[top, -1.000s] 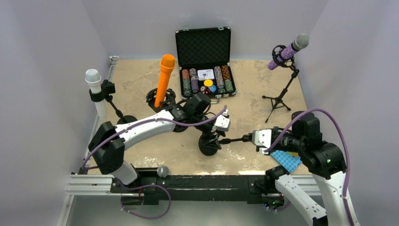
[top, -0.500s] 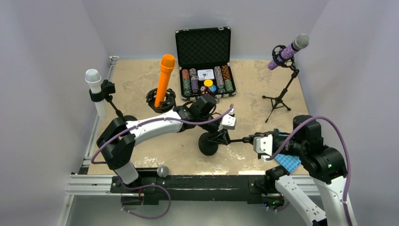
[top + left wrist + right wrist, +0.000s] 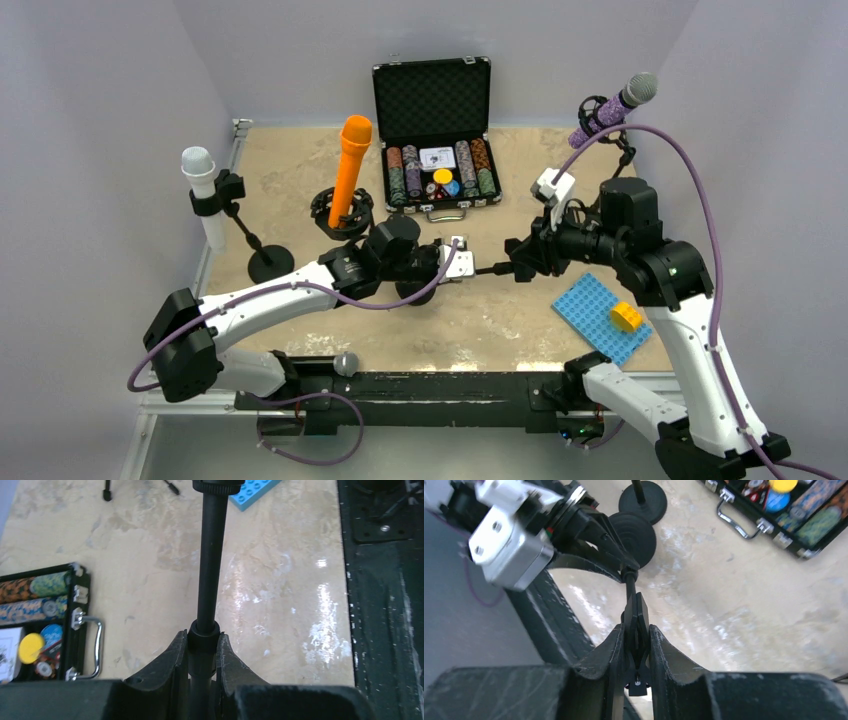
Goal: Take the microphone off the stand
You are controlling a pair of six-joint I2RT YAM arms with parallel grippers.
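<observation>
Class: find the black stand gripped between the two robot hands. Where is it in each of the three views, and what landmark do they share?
Top external: the black stand lies level at centre, between the left hand and the right hand.
Left wrist: the black stand runs up the middle.
Right wrist: the black stand is thin, at centre, leading away.
Shared landmark: the open chip case.

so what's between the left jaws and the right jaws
The thin black stand pole, one end in each set of jaws, nothing else; clearest in the top view.
</observation>
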